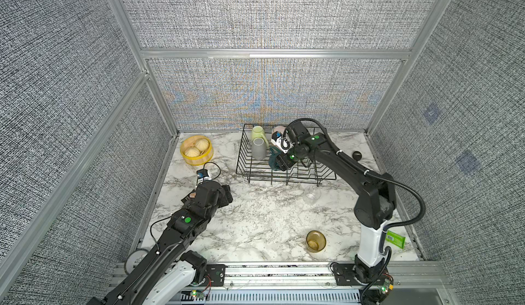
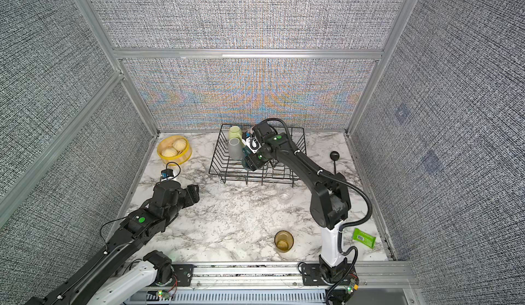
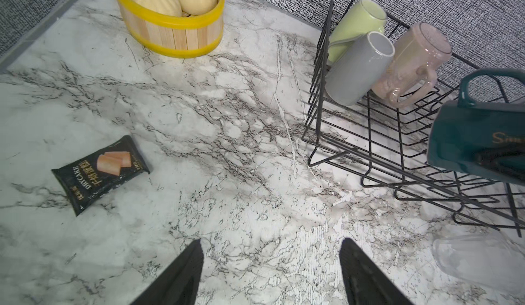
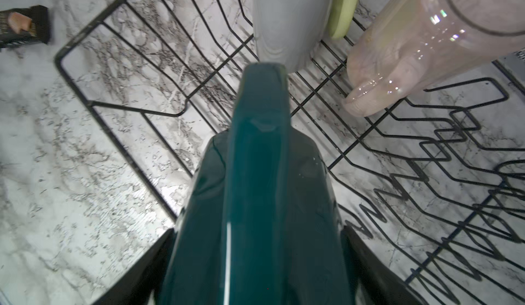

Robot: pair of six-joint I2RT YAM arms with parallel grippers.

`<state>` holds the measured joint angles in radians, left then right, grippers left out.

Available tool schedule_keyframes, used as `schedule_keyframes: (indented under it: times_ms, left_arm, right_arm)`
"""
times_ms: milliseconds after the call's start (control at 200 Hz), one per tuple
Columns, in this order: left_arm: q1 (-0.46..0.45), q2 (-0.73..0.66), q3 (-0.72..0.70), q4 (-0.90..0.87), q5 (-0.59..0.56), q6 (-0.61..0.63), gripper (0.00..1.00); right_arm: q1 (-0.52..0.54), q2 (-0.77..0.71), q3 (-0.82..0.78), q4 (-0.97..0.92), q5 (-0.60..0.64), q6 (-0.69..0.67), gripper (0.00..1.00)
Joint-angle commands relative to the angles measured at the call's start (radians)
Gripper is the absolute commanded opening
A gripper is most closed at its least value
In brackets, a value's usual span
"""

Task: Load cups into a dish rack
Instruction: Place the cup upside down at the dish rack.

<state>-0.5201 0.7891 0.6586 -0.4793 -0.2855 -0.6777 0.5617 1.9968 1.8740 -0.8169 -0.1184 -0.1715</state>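
While my right gripper [image 4: 257,228] clamps the dark teal mug [image 4: 255,161] above the dish rack [image 4: 91,105], my left gripper [image 3: 271,240] gapes empty.

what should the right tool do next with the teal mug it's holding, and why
Probably lower the dark teal ceramic mug onto the floor of the black wire dish rack, beside the grey ceramic mug. The right tool is shut on it over bare wires there, and it is unclear whether the mug rests on them yet, so releasing now seems risky.
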Motion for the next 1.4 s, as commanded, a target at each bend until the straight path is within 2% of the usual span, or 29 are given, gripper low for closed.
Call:
schedule_keyframes:
  times_ms: [0,200,380,635,1026,1351,1396]
  left_arm:
    - [0.002,-0.003,0.015,-0.017,-0.018,0.014,0.77]
    - [0.001,-0.041,-0.028,-0.006,-0.049,-0.012,0.78]
    - [0.001,-0.062,-0.053,0.004,-0.035,-0.034,0.78]
    - [0.002,-0.072,-0.066,0.028,0.006,-0.047,0.78]
    - [0.001,-0.088,-0.077,0.011,0.023,-0.069,0.78]
    - [0.002,-0.065,-0.091,0.045,0.045,-0.059,0.78]
    - [0.001,-0.062,-0.088,0.047,0.052,-0.056,0.78]
  right_arm:
    - [0.0,0.054,0.069,-0.045,0.055,-0.004,0.17]
    - [0.004,0.157,0.164,-0.072,0.16,0.008,0.21]
    - [0.006,0.215,0.21,-0.117,0.195,-0.014,0.24]
    - [0.004,0.28,0.271,-0.161,0.248,-0.042,0.36]
    - [0.003,0.314,0.319,-0.179,0.261,-0.077,0.55]
    - [-0.013,0.309,0.324,-0.171,0.245,-0.043,0.65]
    - [-0.014,0.306,0.32,-0.163,0.236,-0.04,0.72]
